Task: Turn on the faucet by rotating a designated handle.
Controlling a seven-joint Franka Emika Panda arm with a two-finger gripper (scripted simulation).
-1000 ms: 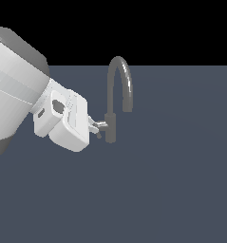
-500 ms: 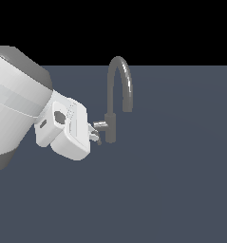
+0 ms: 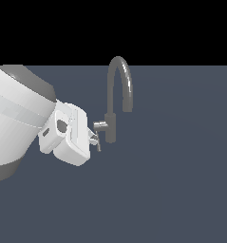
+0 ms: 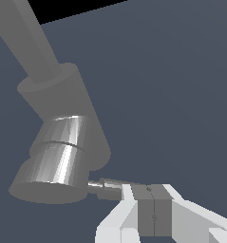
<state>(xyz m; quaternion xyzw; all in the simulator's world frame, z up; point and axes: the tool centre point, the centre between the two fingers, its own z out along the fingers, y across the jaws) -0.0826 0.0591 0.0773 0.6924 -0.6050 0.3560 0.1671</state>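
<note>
— So, what sat closest in the wrist view?

— The gripper (image 4: 150, 209), with its two fingers (image 4: 144, 211) pressed flat together, closed with no gap and nothing between them. Just past their tips lay the thin handle (image 4: 108, 188), running from the short shiny stub (image 4: 55, 159) on the faucet (image 4: 62, 114). I couldn't tell whether the tips touched it.

— And the exterior view?

— It showed what the wrist camera missed: the whole arched spout (image 3: 122, 83) and the big white arm (image 3: 15, 123) on the exterior view's left. The gripper (image 3: 94, 138) met the handle (image 3: 98, 141), which hung down from the stub (image 3: 100, 126), but the fingers were too small to read there.

— Counts?

— One faucet, one handle, one arm, all over a plain dark grey floor (image 3: 181, 180).
</note>
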